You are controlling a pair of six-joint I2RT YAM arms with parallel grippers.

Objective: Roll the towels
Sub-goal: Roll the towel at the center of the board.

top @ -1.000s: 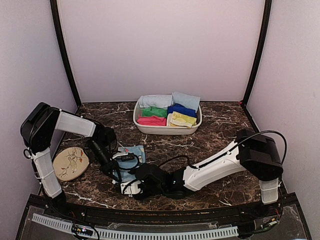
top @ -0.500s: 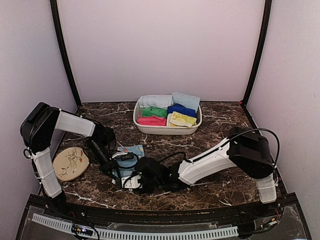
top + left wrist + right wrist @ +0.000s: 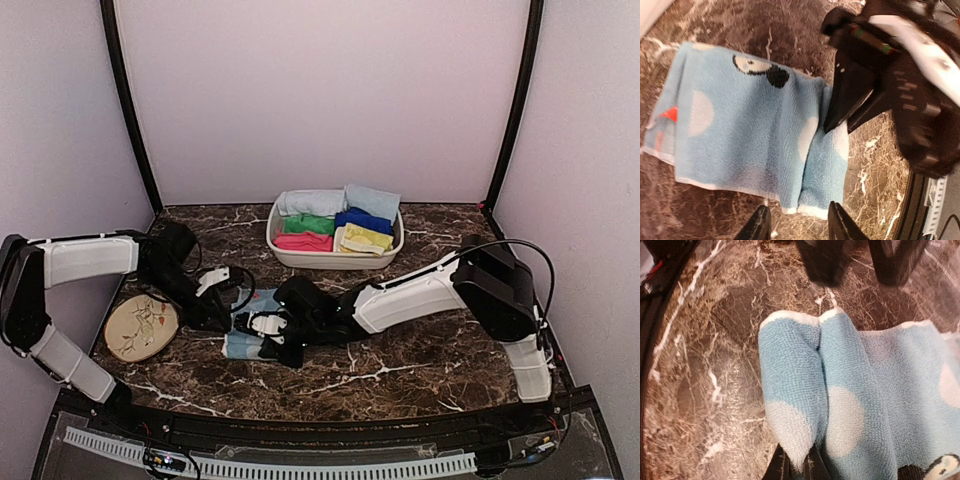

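A medium blue towel (image 3: 750, 130) with pale cream spots lies on the marble table, also seen from above (image 3: 243, 345). One of its ends is folded into a thick double roll (image 3: 810, 385). My right gripper (image 3: 797, 467) is shut on the end of that roll, seen from the left wrist as dark fingers (image 3: 840, 107) pinching the fold. My left gripper (image 3: 799, 227) stands open just off the roll's other end, nothing between its fingers (image 3: 822, 260). From above, the left gripper (image 3: 222, 318) and right gripper (image 3: 262, 335) meet over the towel.
A white basket (image 3: 335, 260) at the back middle holds several rolled towels: pale blue, green, pink, dark blue, yellow. A round beige plate (image 3: 142, 327) with a drawing lies left of the towel. Black frame posts stand at both back corners.
The left gripper let go of the towel, opened and rose toward the back. The right gripper moved onto the rolled end and shut on it.
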